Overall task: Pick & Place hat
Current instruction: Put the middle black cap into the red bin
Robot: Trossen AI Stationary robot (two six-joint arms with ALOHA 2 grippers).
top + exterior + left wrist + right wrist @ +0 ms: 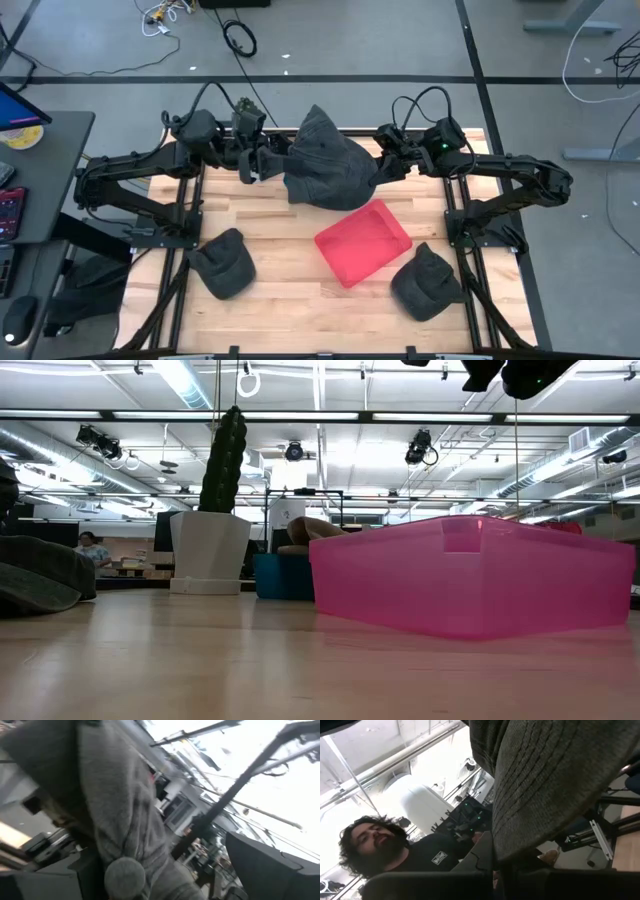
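Three dark grey hats were present: one raised hat [325, 160] at the table's far edge, one hat at the near left [222, 262], and one hat at the near right [426, 282]. One pink bin [363, 241] lay on the table. Two arms were present. One person [390, 850] appeared in the right wrist view.

Bare worktop [290, 285] is left at lower centre of the high view between the lower-left cap [222, 263] and the pink bin [363, 241], while the lower right is blocked by another cap [427, 282].
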